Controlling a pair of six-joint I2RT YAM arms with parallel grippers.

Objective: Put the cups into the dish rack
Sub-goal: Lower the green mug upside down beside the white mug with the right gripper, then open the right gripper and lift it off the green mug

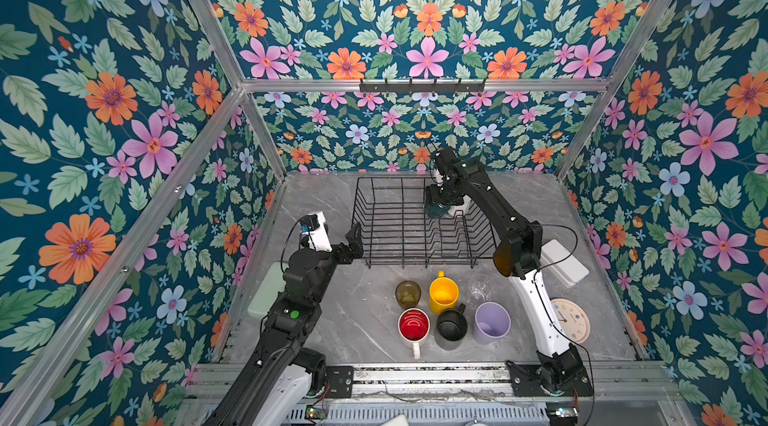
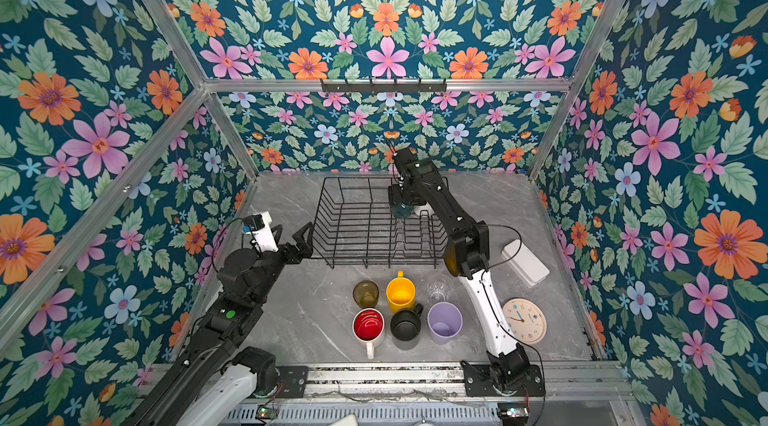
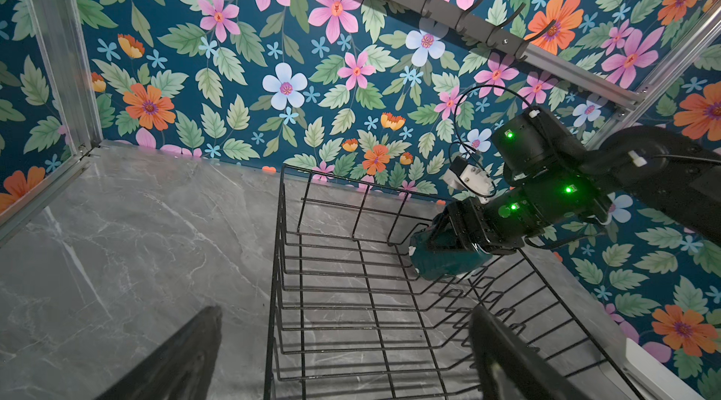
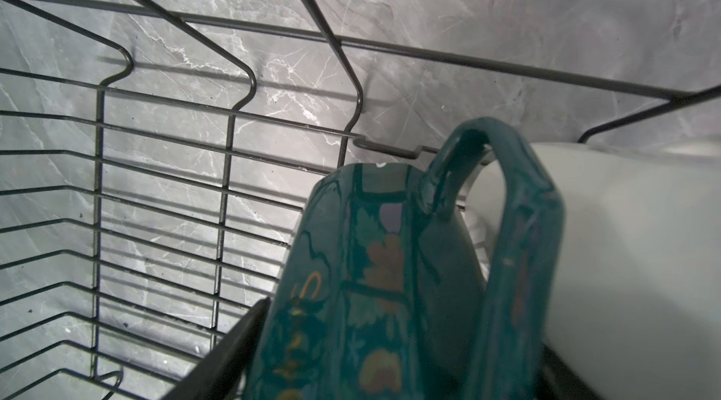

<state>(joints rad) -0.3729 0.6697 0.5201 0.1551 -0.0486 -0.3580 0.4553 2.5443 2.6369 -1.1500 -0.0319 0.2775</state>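
Teal mug (image 4: 351,281) hangs clamped in the right claw (image 3: 437,242), in the dish rack (image 1: 397,218)'s far corner beside the white faceted mug (image 4: 624,242). Whether it rests on wire is unclear. Lower gently until seated, then release. Meanwhile the left claw (image 1: 351,243) gapes idle.

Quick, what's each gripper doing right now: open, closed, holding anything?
Left gripper: open, empty.
Right gripper: closed on the teal mug, inside the dish rack.
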